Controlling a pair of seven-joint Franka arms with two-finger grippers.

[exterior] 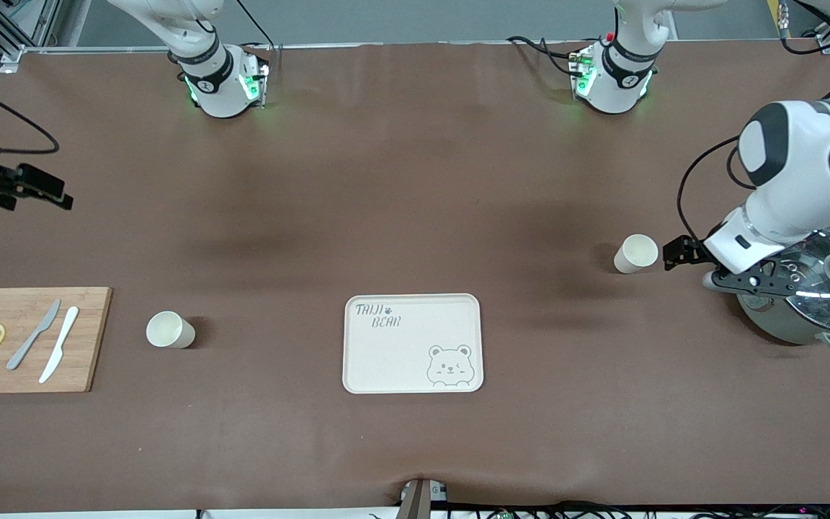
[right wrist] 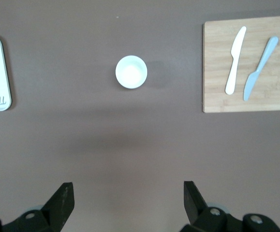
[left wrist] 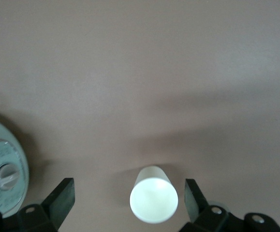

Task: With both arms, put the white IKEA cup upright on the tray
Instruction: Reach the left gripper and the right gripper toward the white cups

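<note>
front view: two plain white cups (exterior: 636, 253) (exterior: 170, 329) stand upright; both end effectors (left wrist: 128, 197) (right wrist: 127, 199) spread, empty.

Even overhead light leaves soft, diffuse shadows on the brown tabletop (exterior: 415, 216). Glare glints on the pot lid (exterior: 829, 270). In the left wrist view the cup (left wrist: 154, 200) looks overexposed, perhaps slightly blurred.

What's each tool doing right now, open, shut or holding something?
Left tool: open, empty, fingers above and to one side of a cup.
Right tool: open, empty, over bare table.
</note>
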